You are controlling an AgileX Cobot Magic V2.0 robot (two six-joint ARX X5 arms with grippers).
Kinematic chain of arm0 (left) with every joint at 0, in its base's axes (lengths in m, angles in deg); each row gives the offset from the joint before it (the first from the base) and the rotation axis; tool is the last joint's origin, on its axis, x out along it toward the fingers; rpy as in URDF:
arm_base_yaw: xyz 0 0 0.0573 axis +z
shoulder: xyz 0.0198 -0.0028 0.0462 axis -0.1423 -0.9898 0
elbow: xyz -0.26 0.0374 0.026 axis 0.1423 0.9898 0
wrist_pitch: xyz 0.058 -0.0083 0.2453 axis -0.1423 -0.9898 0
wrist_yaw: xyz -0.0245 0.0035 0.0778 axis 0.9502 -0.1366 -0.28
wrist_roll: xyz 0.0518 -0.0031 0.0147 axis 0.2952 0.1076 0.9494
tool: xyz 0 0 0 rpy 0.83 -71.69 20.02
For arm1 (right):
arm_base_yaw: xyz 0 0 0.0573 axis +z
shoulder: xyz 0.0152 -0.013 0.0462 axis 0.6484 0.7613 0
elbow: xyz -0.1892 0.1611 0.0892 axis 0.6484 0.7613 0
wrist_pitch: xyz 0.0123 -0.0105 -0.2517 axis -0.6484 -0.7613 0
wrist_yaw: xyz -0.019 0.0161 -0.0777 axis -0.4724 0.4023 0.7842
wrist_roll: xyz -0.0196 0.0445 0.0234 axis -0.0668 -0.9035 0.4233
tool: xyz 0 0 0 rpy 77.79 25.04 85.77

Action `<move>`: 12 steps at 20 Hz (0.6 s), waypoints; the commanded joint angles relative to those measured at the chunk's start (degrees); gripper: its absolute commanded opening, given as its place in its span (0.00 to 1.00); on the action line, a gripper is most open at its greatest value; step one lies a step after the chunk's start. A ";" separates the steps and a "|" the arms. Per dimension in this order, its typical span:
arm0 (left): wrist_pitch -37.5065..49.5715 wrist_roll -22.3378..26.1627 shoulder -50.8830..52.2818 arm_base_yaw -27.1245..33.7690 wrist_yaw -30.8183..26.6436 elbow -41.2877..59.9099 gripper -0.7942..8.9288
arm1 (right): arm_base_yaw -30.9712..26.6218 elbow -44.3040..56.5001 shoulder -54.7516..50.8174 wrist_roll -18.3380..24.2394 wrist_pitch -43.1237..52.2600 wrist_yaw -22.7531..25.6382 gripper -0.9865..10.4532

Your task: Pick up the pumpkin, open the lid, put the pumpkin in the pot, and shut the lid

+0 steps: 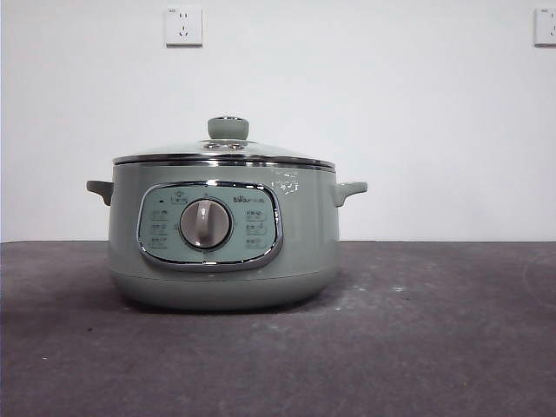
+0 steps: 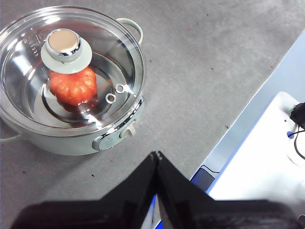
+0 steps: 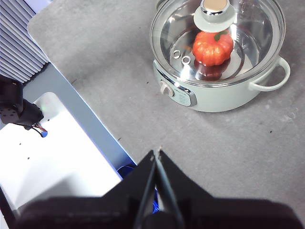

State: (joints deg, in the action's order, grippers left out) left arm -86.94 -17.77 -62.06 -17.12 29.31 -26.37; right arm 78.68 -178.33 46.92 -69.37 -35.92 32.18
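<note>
Left wrist view: pumpkin [image 2: 73, 86] inside pot [image 2: 71, 143], lid [image 2: 71, 67] seated on rim. I judge all steps done (nothing left to grasp). Left claw [image 2: 156, 155], right claw [image 3: 157, 153] pressed together, empty, above bench [image 2: 200, 71].

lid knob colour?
Sage green with a chrome cap; the lid knob shows best in the left wrist view.

We see the left gripper [image 2: 156, 155] with its jaws pressed together, holding nothing, raised above the table. The right gripper [image 3: 156, 152] likewise has jaws closed and empty, raised. Neither arm appears in the front view.
</note>
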 commanded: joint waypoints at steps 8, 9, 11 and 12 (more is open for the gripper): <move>3.85 1.77 1.20 1.44 -1.27 0.04 0.08 | 0.04 -0.09 -0.15 -0.33 0.26 0.13 0.09; 7.10 1.99 2.25 2.93 -1.09 0.07 0.08 | 0.04 -0.09 -0.20 -0.33 0.26 0.11 0.09; 13.92 1.97 5.29 6.38 -0.87 0.09 0.08 | 0.04 -0.09 -0.33 -0.33 0.26 0.13 0.09; 16.79 1.92 7.02 8.35 -0.83 0.28 0.08 | 0.04 -0.09 -0.37 -0.33 0.26 0.13 0.09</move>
State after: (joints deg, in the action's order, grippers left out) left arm -70.46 -16.67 -55.52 -8.92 28.44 -26.35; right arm 78.68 -178.33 46.85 -69.37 -35.92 32.18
